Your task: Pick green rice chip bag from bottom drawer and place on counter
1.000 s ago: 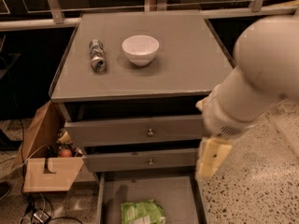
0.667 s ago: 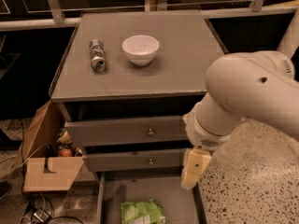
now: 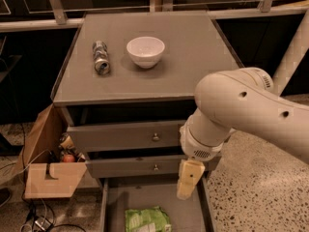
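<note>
The pale yellow two-finger gripper (image 3: 189, 179), on the end of the bulky white arm (image 3: 241, 105), hangs over the right side of the open grey bottom drawer (image 3: 105, 208), and I cannot tell how far open it is. The crinkly light-green rice chip bag (image 3: 147, 220) lies on the drawer floor, lower left of the gripper and apart from it. On the flat grey counter (image 3: 193, 57) a white bowl (image 3: 145, 51) stands beside a silver can (image 3: 101, 57) lying on its side.

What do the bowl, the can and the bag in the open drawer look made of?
Bowl: likely glazed ceramic, smooth glossy white. Can: metal, silvery sheen. Green rice chip bag: thin plastic film, crinkled. The gripper hangs over the bottom drawer, right of the bag.
</note>
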